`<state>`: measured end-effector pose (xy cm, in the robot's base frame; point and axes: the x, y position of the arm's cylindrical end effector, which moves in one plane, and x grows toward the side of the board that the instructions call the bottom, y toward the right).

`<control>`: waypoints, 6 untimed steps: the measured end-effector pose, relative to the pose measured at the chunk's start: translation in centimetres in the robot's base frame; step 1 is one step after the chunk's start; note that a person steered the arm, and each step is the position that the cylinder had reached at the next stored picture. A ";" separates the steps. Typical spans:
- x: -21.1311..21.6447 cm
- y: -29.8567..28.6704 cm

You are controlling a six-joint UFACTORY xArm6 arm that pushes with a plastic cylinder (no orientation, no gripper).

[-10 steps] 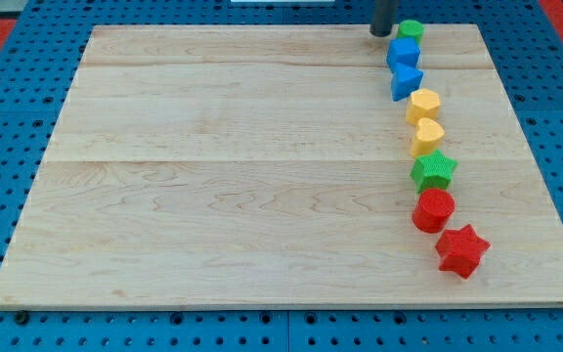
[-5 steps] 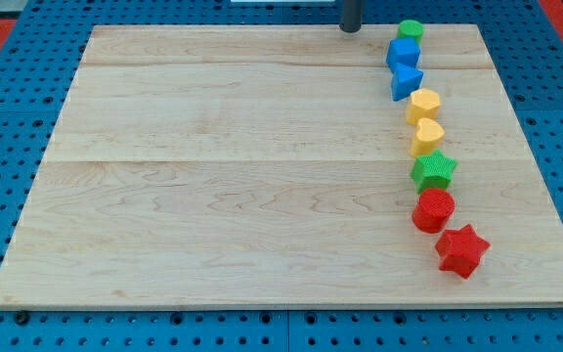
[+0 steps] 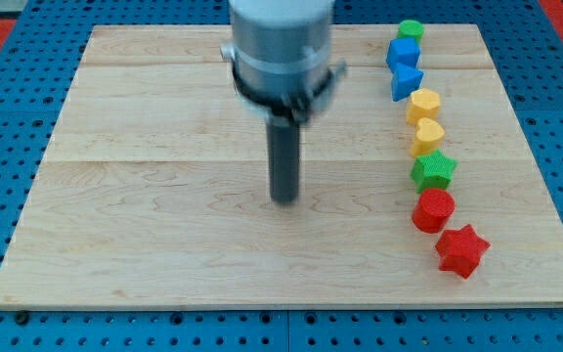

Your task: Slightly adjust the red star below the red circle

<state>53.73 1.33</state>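
Observation:
The red star lies near the board's bottom right, just below and to the right of the red circle, almost touching it. My tip is on the middle of the wooden board, well to the left of both red blocks and touching no block. The rod hangs from the grey arm end at the view's top.
A column of blocks runs up the board's right side above the red circle: green star, two yellow blocks, two blue blocks, and a green circle at the top. Blue pegboard surrounds the board.
My tip has moved from the board's top edge near the green circle down and left to the board's middle. No block has moved.

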 end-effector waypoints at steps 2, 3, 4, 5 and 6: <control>8.0 4.6; 8.1 10.5; 8.1 15.0; 8.0 23.1; 5.2 26.7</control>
<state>58.88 28.04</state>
